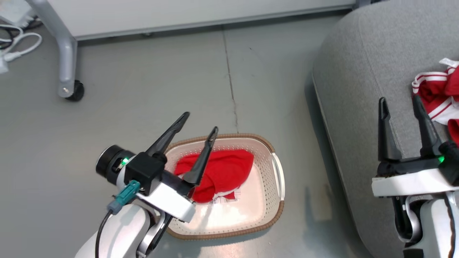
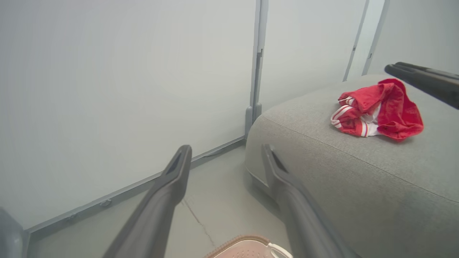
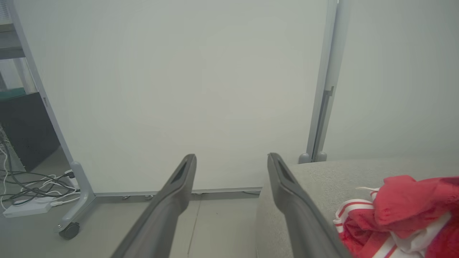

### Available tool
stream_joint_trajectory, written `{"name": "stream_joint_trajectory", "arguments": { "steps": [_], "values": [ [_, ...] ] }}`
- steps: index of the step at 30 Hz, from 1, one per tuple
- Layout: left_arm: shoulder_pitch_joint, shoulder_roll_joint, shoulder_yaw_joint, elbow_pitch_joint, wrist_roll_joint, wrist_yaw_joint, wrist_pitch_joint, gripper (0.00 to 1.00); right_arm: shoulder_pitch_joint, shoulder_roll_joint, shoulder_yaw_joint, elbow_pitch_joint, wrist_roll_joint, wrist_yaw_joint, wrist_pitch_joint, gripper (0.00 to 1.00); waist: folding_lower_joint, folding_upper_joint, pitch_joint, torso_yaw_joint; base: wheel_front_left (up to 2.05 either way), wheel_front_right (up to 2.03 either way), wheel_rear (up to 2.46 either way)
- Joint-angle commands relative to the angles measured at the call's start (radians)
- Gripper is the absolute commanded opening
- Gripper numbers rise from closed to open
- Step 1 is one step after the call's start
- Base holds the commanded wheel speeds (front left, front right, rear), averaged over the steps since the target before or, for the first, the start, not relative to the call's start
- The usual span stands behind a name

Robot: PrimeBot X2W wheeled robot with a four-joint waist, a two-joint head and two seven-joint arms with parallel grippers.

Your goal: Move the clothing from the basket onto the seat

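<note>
Seat on the right bears one red garment, the basket on the floor holds a second garment, likely light and limp, best pinched at its raised middle fold, and the left gripper above it and right gripper over the seat both gape empty.
</note>
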Motion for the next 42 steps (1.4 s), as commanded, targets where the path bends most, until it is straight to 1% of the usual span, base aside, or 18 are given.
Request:
{"name": "stream_joint_trajectory", "arguments": {
  "steps": [1, 8, 12, 18, 25, 31, 42],
  "values": [
    [0.017, 0.004, 0.013, 0.006, -0.008, 0.011, -0.005, 1.0, 0.016, -0.006, 0.006, -0.003, 0.004, 0.002, 0.0, 1.0, 0.0, -0.0001, -0.038, 0.023, 0.0, 0.0, 0.0],
    [0.122, 0.011, 0.1, 0.004, -0.053, 0.054, -0.012, 1.0, 0.088, -0.005, 0.075, -0.023, 0.021, 0.002, 0.023, 1.0, 0.0, -0.0001, -0.112, 0.036, 0.0, 0.0, 0.0],
    [0.178, 0.021, 0.151, -0.007, -0.062, 0.078, -0.012, 1.0, 0.12, -0.006, 0.096, -0.03, 0.024, 0.002, 0.035, 1.0, 0.0, -0.0001, -0.151, 0.041, 0.0, 0.0, 0.0],
    [0.264, 0.026, 0.232, -0.02, -0.077, 0.091, -0.012, 1.0, 0.162, -0.006, 0.115, -0.03, 0.036, 0.002, 0.046, 1.0, 0.0, -0.0001, -0.196, 0.047, 0.0, 0.0, 0.0],
    [0.347, 0.029, 0.301, -0.03, -0.063, 0.102, -0.012, 1.0, 0.198, -0.005, 0.123, -0.02, 0.043, 0.002, 0.054, 1.0, 0.0, -0.0001, -0.239, 0.053, 0.0, 0.0, 0.0],
    [0.397, 0.023, 0.331, -0.03, -0.047, 0.109, -0.012, 1.0, 0.232, -0.005, 0.09, -0.018, 0.058, 0.002, 0.058, 1.0, 0.0, -0.0001, -0.266, 0.063, 0.0, 0.0, 0.0],
    [0.447, 0.015, 0.373, -0.011, -0.027, 0.079, -0.012, 1.0, 0.282, -0.005, 0.058, -0.017, 0.066, 0.002, 0.087, 1.0, 0.0, -0.0001, -0.301, 0.068, 0.0, 0.0, 0.0]
  ]
}}
